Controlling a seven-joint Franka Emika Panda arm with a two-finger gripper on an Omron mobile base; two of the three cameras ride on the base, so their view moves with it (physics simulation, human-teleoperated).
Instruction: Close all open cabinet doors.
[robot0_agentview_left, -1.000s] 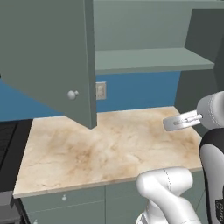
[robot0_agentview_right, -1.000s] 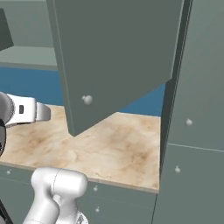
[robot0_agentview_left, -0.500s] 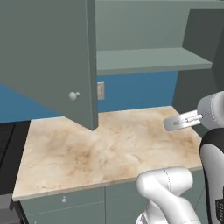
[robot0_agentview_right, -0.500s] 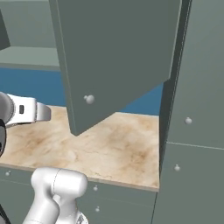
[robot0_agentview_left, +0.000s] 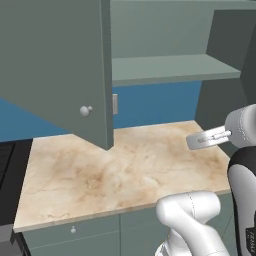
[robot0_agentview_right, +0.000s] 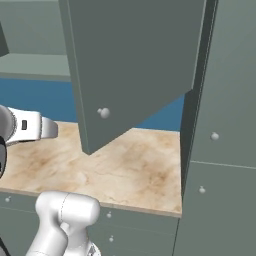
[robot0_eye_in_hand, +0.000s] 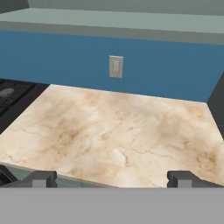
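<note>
— Above the marble surface (robot0_agentview_left: 125, 165): left cabinet door (robot0_agentview_left: 50, 65) swung wide open, grey-green, flat, round silver knob (robot0_agentview_left: 85, 110) at lower corner. Right door (robot0_agentview_right: 135, 60) open too.
— Looks stiff, hinged, probably light — better pushed on the panel face than gripped.
— Jaws (robot0_eye_in_hand: 112, 178) spread apart, empty, hovering over surface.

Two open cabinet doors (robot0_agentview_left: 55, 65) (robot0_agentview_left: 232, 35)

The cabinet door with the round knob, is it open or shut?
Open: the cabinet door swings out over the counter, baring the shelf.
</note>
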